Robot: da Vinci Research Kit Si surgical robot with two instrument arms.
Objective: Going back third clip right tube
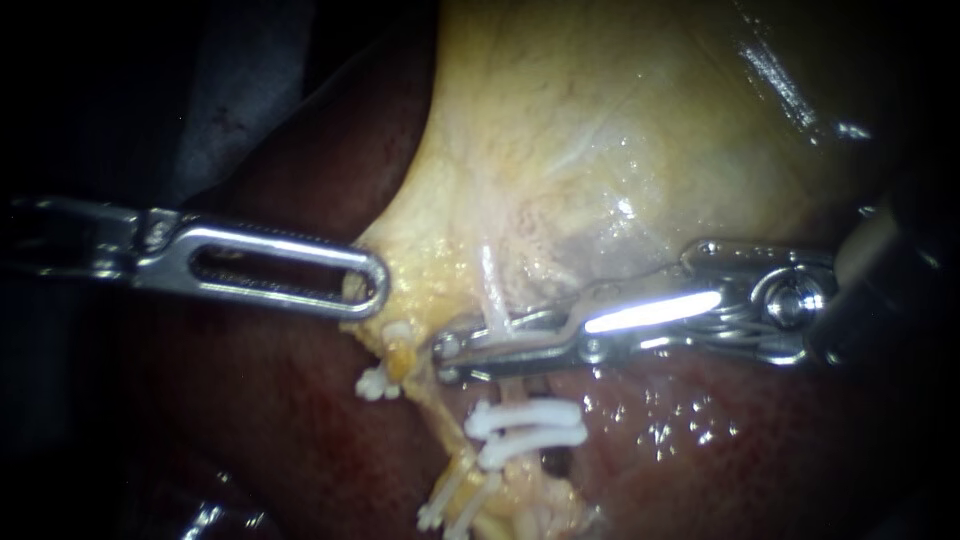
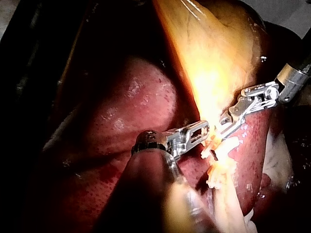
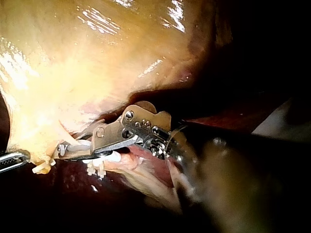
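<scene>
Endoscope view, right instrument (image 1: 447, 358) slightly parted, touching tube (image 1: 492, 290)

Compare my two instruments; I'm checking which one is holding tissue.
The left instrument has broad, slotted jaws, shut on the edge of the gallbladder. The right instrument has slim jaws standing apart, with the right tube between them, above two white clips. Both are shiny metal.

Black, unlit surroundings (image 1: 80, 100) beyond a bright pool of light.
</scene>
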